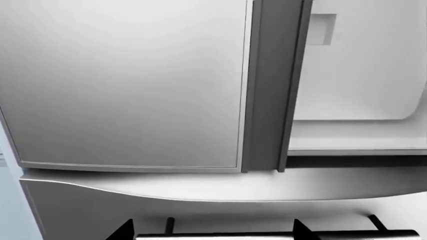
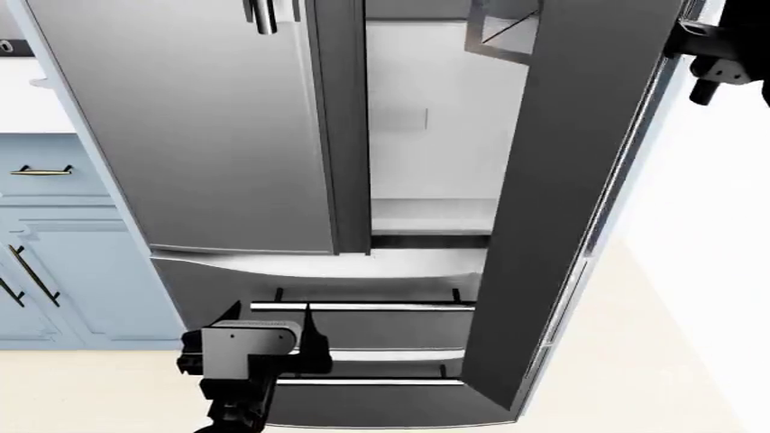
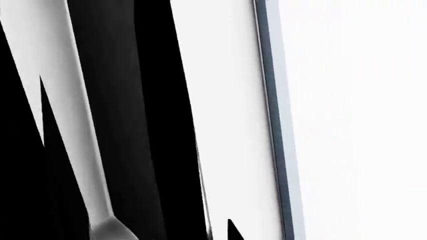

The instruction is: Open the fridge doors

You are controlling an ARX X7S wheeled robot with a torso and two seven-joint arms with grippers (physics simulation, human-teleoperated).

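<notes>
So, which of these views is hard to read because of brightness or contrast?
Right wrist view: mostly blown-out white beside pure black bands, hardly readable. Head view: evenly lit, the open right fridge door clear, the white interior washed out. Left wrist view: soft grey gradient on the closed left fridge door, sharp.

Two fridge doors [image 2: 193, 135]: one shut at frame left, one swung open [image 2: 565, 207] at right. Two drawers [image 2: 361, 325] below, each with bar handle. Three cabinet handles [image 2: 42, 170], far left.
</notes>
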